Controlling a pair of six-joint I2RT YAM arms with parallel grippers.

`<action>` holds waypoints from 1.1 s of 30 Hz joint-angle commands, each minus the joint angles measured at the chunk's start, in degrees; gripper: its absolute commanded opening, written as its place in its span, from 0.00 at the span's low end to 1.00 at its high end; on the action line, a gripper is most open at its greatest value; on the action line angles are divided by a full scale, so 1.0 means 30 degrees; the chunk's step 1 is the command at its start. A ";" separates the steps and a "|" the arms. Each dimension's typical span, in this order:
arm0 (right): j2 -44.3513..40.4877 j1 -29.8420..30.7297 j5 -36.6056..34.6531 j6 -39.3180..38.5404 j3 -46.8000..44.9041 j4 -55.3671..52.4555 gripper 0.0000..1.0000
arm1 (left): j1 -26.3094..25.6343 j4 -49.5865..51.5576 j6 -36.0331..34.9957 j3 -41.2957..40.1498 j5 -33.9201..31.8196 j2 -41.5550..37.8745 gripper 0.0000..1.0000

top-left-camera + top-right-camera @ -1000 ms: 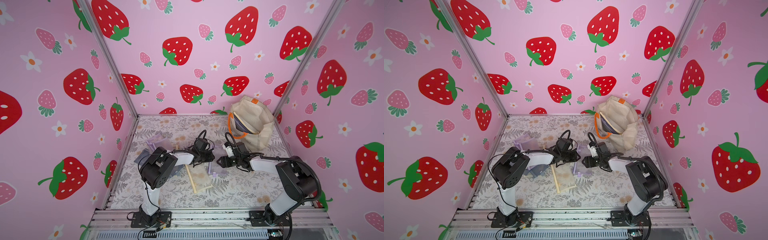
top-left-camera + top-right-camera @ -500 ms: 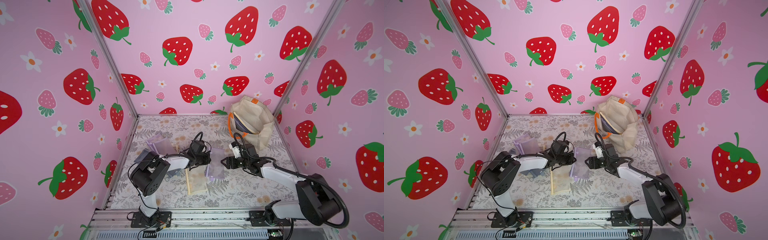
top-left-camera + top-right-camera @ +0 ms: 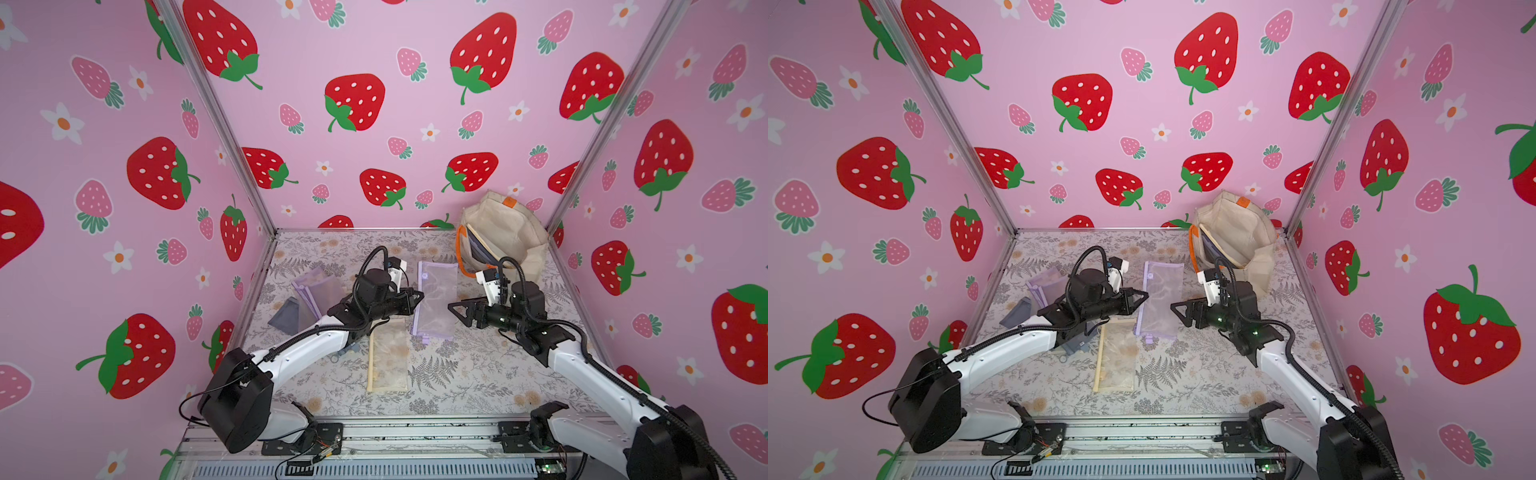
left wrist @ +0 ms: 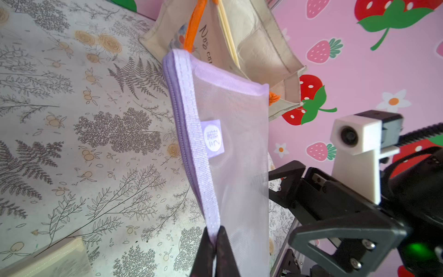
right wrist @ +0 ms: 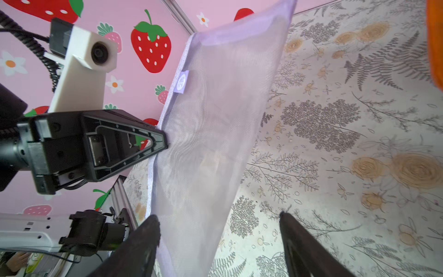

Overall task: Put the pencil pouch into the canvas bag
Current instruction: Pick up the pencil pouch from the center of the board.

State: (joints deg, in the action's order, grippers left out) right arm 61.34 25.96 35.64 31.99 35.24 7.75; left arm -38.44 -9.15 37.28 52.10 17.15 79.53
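The pencil pouch (image 3: 436, 299) (image 3: 1160, 299) is a translucent lilac mesh pouch with a purple zipper edge, at mid-table. My left gripper (image 3: 419, 296) (image 3: 1143, 296) (image 4: 214, 232) is shut on that zipper edge and holds the whole pouch up clear of the cloth. My right gripper (image 3: 452, 308) (image 3: 1174, 311) (image 5: 219, 217) stands open at the pouch's opposite side. Part of the mesh (image 5: 215, 134) hangs between its fingers, close to one fingertip (image 5: 153, 223), ungripped. The canvas bag (image 3: 511, 237) (image 3: 1237, 237) (image 4: 259, 43), cream with orange handles, stands open in the back right corner, just beyond the pouch.
A beige mesh pouch (image 3: 388, 357) (image 3: 1115, 357) lies flat toward the front. More lilac pouches (image 3: 316, 291) and a grey one (image 3: 286, 316) lie by the left wall, under the left arm. Strawberry-print walls close in three sides. A metal rail (image 3: 415, 432) runs along the front.
My left gripper has closed on the pouch's zipper edge and lifted the whole pouch off the table. My right gripper has opened wider and drawn back slightly to the right.
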 commanded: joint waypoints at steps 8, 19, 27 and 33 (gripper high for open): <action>0.1084 -0.0068 0.2023 0.2548 0.0684 0.4033 0.66 | -0.1073 -0.1945 0.0346 -0.0649 0.0210 -0.0561 0.00; 0.1823 0.0303 0.2360 0.2448 0.1792 0.3795 0.06 | -0.1368 -0.2207 0.0436 -0.0687 0.0132 -0.0352 0.00; 0.0107 0.0029 -0.0692 -0.3315 0.5641 -0.5388 0.00 | -0.1252 0.0173 -0.0634 -0.0731 -0.1009 -0.0737 0.47; 0.2124 -0.0126 -0.6261 -0.9094 1.2622 -1.2492 0.00 | -0.1040 0.3048 -0.1451 -0.1320 -0.2963 -0.1350 0.68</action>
State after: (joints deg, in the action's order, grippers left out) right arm 65.12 25.85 27.81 17.04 65.63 -16.43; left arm -42.00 -5.28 35.11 49.17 12.08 77.23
